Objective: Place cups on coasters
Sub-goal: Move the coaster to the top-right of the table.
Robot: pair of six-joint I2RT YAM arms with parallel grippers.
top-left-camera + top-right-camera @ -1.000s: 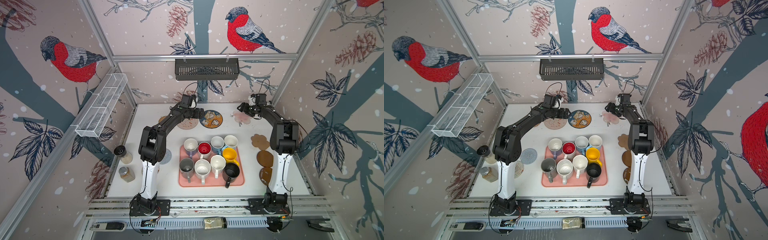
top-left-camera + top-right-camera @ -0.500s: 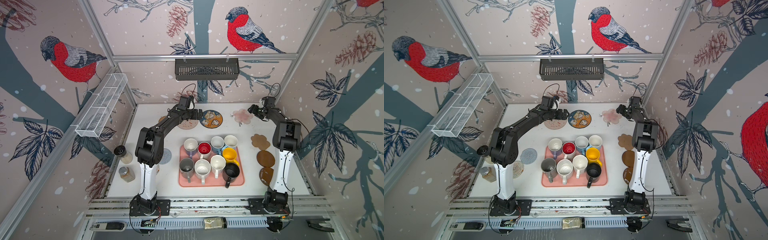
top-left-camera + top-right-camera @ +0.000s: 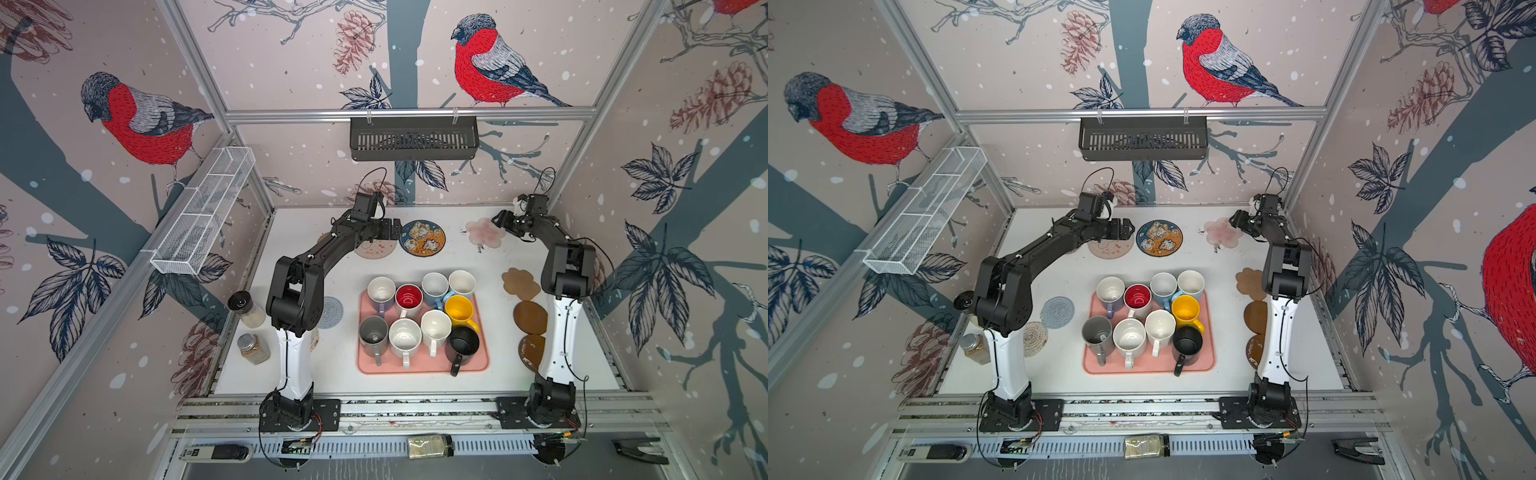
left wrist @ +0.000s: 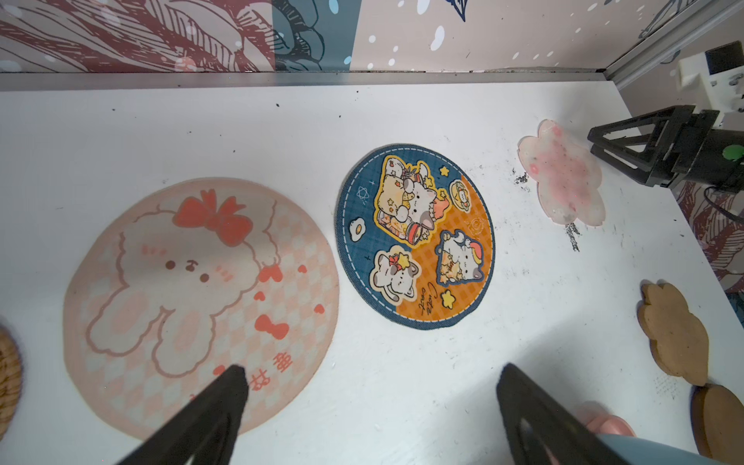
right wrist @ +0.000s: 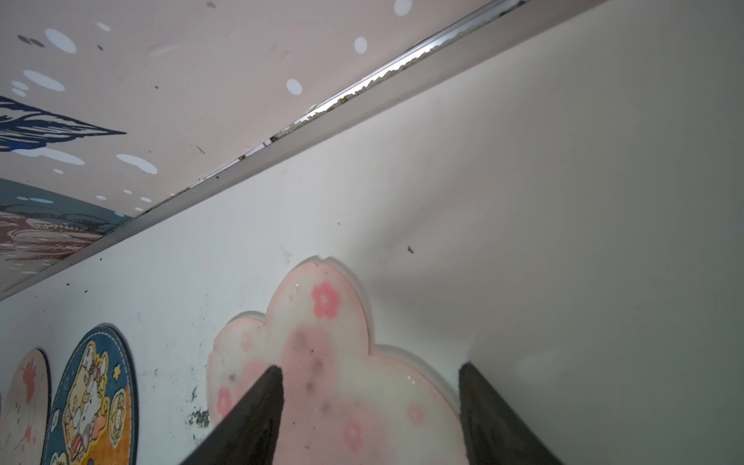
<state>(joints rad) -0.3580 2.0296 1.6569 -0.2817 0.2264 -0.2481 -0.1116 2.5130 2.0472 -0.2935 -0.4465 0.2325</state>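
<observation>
Left gripper (image 4: pixel 372 368): jaws wide, empty, raised by the table's far edge, between the beige bunny coaster (image 4: pixel 201 302) and the blue cartoon coaster (image 4: pixel 416 237).
Right gripper (image 5: pixel 369 366): jaws apart, nothing held, over the pink flower coaster (image 5: pixel 334 382) near the far right corner.
Cups (image 3: pixel 405 336): nine, upright, packed touching at mid-table; none is on a coaster.
Handling: likely stiff, slick, chippable ceramic; take an outer one, such as the black mug (image 3: pixel 463 344), by its wall or handle.
Pink tray (image 3: pixel 419 368): holds all the cups, which look empty.
</observation>
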